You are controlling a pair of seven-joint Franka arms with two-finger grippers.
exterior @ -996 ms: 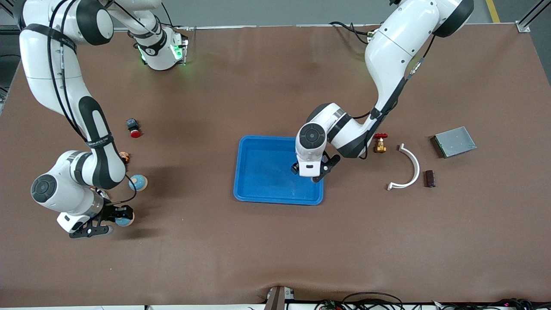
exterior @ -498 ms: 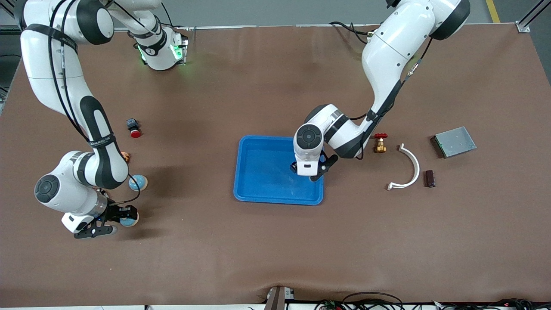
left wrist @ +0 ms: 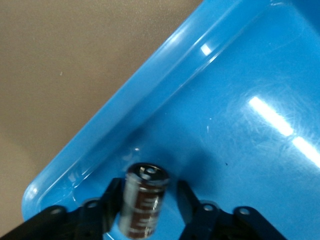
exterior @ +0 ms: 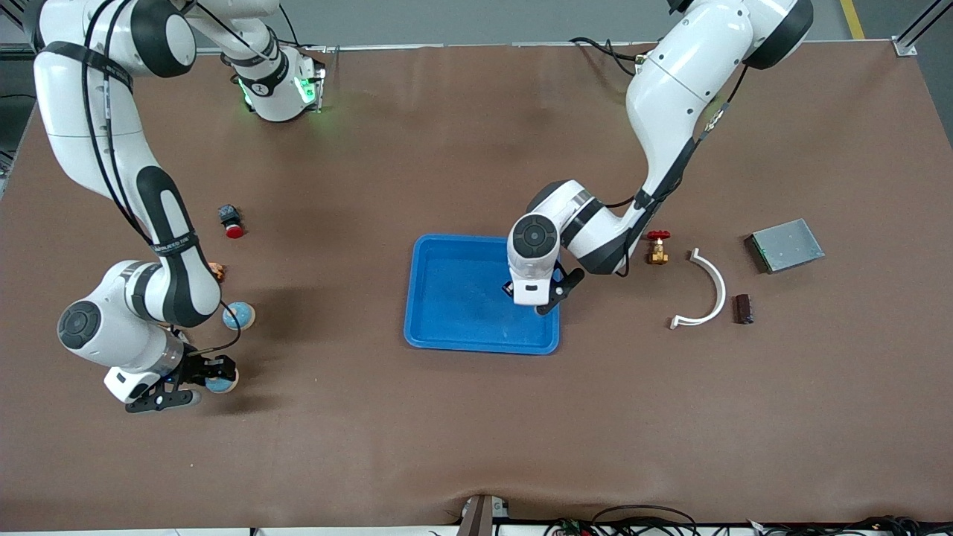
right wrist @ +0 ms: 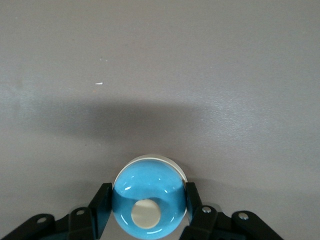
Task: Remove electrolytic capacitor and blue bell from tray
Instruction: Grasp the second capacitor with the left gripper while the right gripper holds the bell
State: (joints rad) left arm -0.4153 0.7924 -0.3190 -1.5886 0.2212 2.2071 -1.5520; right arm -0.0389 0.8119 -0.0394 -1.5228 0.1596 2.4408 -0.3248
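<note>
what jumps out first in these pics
The bright blue tray mid-table, with the left hand over its corner by a dark capacitor, fingers apart from it. Toward the right arm's end, the right hand is shut on a blue bell.

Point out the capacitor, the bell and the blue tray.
capacitor [left wrist: 144,206], left wrist view, on its brown sleeve.
bell [right wrist: 149,194], right wrist view, on its blue dome.
blue tray [exterior: 411,298], front view, on its rim.

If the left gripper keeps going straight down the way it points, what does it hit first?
Most likely the floor of the blue tray: the left gripper points down into it near a corner, with the capacitor between its fingers; the remaining height is unclear.
</note>
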